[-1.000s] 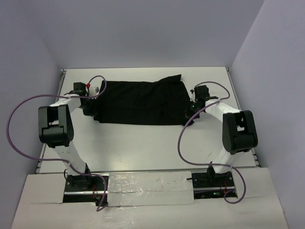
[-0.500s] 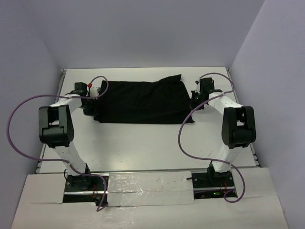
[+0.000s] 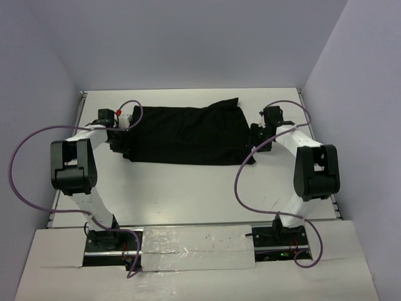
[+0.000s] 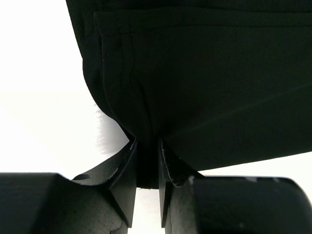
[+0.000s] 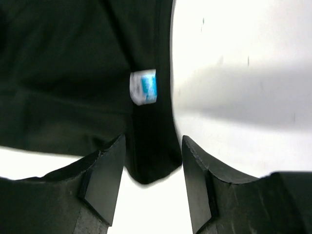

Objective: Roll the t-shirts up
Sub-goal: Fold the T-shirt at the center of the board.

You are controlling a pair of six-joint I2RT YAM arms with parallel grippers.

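Note:
The black t-shirt (image 3: pixel 185 133) lies folded into a long flat band across the far half of the table. My left gripper (image 3: pixel 122 143) is at its left end. In the left wrist view the t-shirt (image 4: pixel 204 83) fills the top, and the left gripper (image 4: pixel 146 144) has its jaws parted only narrowly, a fold of fabric still between them. My right gripper (image 3: pixel 252 137) is at the right end. It stands open (image 5: pixel 152 141) on either side of a corner of the t-shirt (image 5: pixel 63 73), not pressing it. The light blue neck label (image 5: pixel 144 87) shows just beyond.
The white table (image 3: pixel 188 188) is bounded by lilac walls at the back and both sides. Purple cables (image 3: pixel 241 182) loop from each arm over the table. A white taped board (image 3: pixel 194 248) covers the near edge between the arm bases.
The right gripper has opened off the shirt's right corner after shifting slightly toward the back. The left jaws have parted a little. The shirt lies as before.

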